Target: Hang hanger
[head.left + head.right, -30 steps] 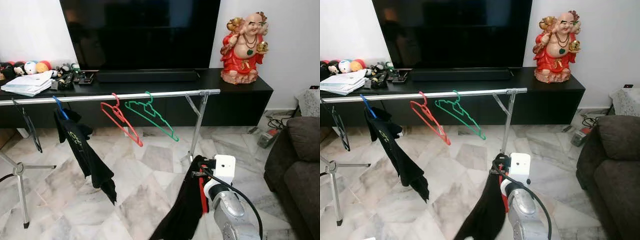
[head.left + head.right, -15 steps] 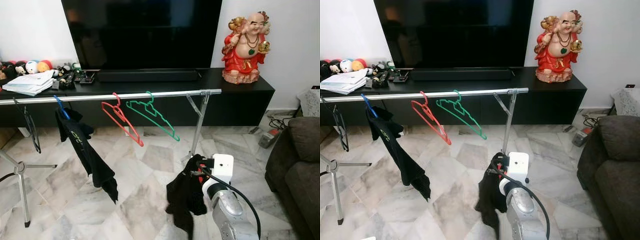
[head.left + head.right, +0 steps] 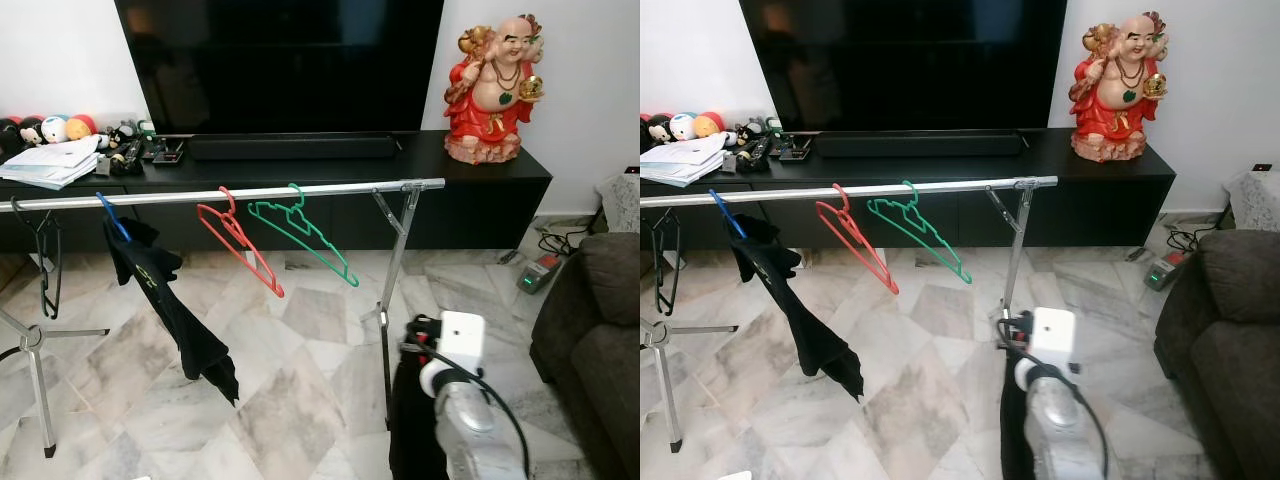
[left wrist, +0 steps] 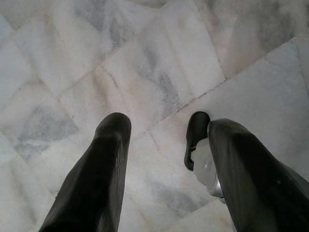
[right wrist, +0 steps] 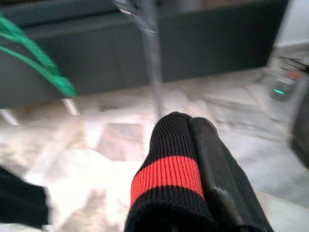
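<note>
Facing the long silver rail [image 3: 230, 192] of the drying rack, which runs across in front of the black TV console [image 3: 480, 180], we see it already carrying a black hanger [image 3: 42, 262], a blue hanger with a dark garment [image 3: 165, 300], a red hanger [image 3: 240, 250] and a green hanger [image 3: 305, 232]. Our right gripper [image 5: 190, 159] sits low by the rack's right leg [image 3: 392, 290], clamped on a black garment with a red band [image 5: 169, 176] that hangs beneath it. We cannot make out a hanger in that bundle. The rail lies above and ahead-left of this hand, its axis crossing our view, so we judge the lift goes up toward the free stretch right of the green hanger. Our left gripper [image 4: 164, 145] hangs over the marble floor [image 4: 72, 63], fingers spread and empty.
</note>
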### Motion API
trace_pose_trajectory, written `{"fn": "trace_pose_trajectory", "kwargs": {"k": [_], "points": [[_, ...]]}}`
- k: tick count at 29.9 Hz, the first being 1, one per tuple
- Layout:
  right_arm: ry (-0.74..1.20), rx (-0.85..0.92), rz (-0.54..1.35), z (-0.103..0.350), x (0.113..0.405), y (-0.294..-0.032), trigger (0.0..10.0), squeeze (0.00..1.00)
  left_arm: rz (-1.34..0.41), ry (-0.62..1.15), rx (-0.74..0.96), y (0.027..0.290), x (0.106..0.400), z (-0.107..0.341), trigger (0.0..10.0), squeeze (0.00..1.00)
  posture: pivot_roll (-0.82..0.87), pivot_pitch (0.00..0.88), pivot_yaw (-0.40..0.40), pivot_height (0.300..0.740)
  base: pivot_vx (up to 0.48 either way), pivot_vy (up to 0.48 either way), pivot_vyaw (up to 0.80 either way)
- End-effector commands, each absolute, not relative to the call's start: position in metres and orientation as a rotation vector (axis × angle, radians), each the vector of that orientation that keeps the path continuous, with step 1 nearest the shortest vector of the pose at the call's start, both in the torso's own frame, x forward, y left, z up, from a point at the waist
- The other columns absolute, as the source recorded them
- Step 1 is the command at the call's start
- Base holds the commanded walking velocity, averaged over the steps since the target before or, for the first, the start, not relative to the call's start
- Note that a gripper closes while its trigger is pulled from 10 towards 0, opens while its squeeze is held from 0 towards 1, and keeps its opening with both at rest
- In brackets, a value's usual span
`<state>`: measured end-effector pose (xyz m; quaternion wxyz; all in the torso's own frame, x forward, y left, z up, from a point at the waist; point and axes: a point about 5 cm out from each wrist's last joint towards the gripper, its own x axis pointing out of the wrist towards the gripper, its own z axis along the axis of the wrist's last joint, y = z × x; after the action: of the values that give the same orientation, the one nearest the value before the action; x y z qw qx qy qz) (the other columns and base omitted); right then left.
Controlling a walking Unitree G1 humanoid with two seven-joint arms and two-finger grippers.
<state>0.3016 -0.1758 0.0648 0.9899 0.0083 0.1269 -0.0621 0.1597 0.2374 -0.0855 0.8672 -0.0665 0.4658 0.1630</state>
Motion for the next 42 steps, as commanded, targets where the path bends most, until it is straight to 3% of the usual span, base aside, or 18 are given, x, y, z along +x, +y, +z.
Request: {"fn": "trace_pose_trajectory", "kwargs": {"k": [1, 5, 14, 21, 42], "points": [[0.232, 0.004, -0.141, 0.065, 0.304, -0.184, 10.0, 0.0, 0.348, 0.991, -0.14, 0.24, 0.156, -0.086, 10.0, 0.0, -0.06, 0.0, 0.075, 0.74, 0.277, 0.0, 0.0], [0.259, -0.015, -0.165, 0.057, 0.3, -0.2, 10.0, 0.0, 0.349, 0.991, -0.143, 0.239, 0.157, -0.087, 10.0, 0.0, -0.05, 0.0, 0.074, 0.74, 0.275, 0.0, 0.0], [0.266, -0.053, -0.148, 0.044, 0.296, -0.206, 10.0, 0.0, 0.351, 0.989, -0.147, 0.239, 0.157, -0.087, 10.0, 0.0, -0.06, 0.0, 0.073, 0.74, 0.285, 0.0, 0.0], [0.408, -0.082, -0.188, 0.01, 0.276, -0.223, 10.0, 0.0, 0.356, 0.987, -0.153, 0.239, 0.157, -0.087, 10.0, 0.0, -0.05, 0.0, 0.071, 0.74, 0.302, 0.0, 0.0], [0.466, -0.107, -0.16, -0.009, 0.265, -0.226, 10.0, 0.0, 0.359, 0.988, -0.155, 0.239, 0.156, -0.087, 10.0, 0.0, -0.04, 0.0, 0.07, 0.74, 0.306, 0.0, 0.0]]}}
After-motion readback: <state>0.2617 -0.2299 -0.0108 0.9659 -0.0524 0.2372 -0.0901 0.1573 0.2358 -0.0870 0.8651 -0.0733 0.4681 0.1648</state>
